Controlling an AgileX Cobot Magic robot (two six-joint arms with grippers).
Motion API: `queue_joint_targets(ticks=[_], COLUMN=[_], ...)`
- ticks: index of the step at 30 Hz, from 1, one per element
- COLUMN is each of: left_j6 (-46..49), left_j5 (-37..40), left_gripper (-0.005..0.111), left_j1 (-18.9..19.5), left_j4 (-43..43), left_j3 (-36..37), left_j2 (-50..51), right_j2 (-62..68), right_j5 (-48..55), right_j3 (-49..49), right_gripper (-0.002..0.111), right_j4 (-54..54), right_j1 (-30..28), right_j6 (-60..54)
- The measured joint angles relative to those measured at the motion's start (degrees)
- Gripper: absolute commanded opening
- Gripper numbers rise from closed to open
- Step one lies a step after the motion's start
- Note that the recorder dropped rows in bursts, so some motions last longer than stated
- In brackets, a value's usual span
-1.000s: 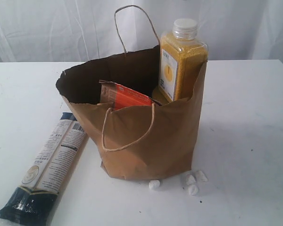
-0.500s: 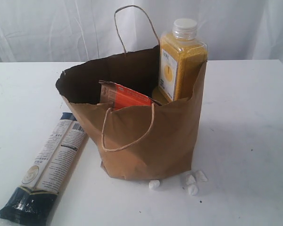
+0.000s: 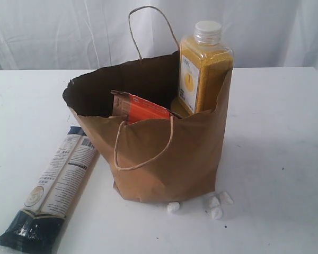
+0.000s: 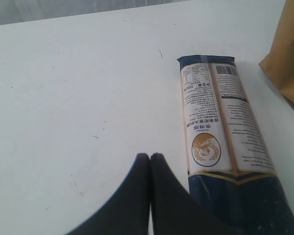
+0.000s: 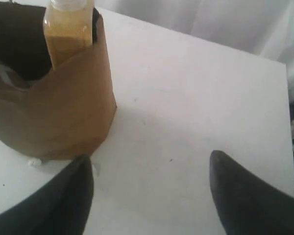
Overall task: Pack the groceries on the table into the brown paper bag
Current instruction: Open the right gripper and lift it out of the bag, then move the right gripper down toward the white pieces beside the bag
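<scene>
The exterior camera looks from the near side, slightly raised, toward the far curtain (image 3: 53,32), close on the brown paper bag (image 3: 164,159). The left wrist camera hangs low over the desk (image 4: 78,88) at the left, looking past the left gripper (image 4: 150,156) along the long navy-cream packet (image 4: 220,132). The right wrist camera looks down from the right, past the right gripper (image 5: 150,157). All three views share the bag.

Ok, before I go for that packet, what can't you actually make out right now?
- Floor of the brown paper bag: exterior view, hidden by its front wall, so what else lies inside can't be told.
- Orange-red packet: only its top shows above the rim.
- Yellow-grain bottle: right wrist view, cap cut by the frame edge.
- White bits by the bag: too small to identify.
- Long packet: left wrist view, near end cut off.
</scene>
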Motion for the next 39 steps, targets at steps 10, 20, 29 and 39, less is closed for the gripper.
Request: queue_joint_targets(ticks=[10,20,29,39], left_j6=[0.0,0.0,0.0,0.0], left_j5=[0.0,0.0,0.0,0.0], left_gripper=[0.000,0.000,0.000,0.000], left_j1=[0.0,0.0,0.0,0.0], left_j4=[0.0,0.0,0.0,0.0], left_j3=[0.0,0.0,0.0,0.0], left_j2=[0.0,0.0,0.0,0.0], right_j2=[-1.4,-0.5,10.7,28.0], right_j5=[-4.3,-19.4,-30.7,-42.8], right_j3=[14.7,30.4,34.9,34.9], right_gripper=[0.063,0.063,0.060,0.046], right_j4=[2.4,5.5,10.4,13.7], right_j1=[0.0,0.0,0.0,-2.1], right_j6=[9.6,17.1,17.2,13.2])
